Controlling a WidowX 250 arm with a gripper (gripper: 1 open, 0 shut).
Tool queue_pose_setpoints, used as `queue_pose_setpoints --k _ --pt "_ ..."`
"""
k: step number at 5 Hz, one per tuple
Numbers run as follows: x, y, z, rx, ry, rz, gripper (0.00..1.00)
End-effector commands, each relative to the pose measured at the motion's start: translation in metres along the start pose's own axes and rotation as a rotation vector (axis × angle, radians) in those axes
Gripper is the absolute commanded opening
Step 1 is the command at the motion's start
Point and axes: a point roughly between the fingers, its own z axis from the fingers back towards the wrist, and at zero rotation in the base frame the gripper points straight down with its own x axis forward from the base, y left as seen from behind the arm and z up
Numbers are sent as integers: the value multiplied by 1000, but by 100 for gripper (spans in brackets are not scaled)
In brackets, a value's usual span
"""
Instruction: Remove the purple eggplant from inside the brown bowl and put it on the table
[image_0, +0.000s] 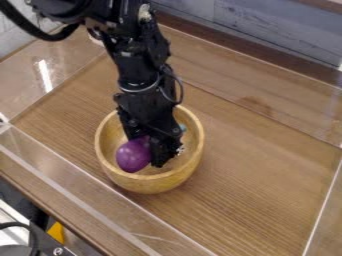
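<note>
The brown bowl (187, 172) sits near the middle of the table (254, 190). Inside it lies the purple eggplant (131, 156), its bulbous end showing to the left of the fingers. My black gripper (151, 150) reaches straight down into the bowl and its fingers are shut on the eggplant. The eggplant's stem end peeks out to the right of the fingers.
Low clear acrylic walls (120, 222) edge the table along the front and left sides. The black arm (134, 50) rises from the bowl toward the upper left. Bare wood lies to the right of and in front of the bowl.
</note>
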Motion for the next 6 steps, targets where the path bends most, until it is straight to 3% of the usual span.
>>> queue_pose_setpoints --k 1,2,4,6 --pt "16 -7 4 9 -37 -38 0" --pt "22 -16 1 4 -35 -71 0" --pt "12 -19 2 5 -38 -39 0" --pt "17 -28 6 0 -36 -68 0"
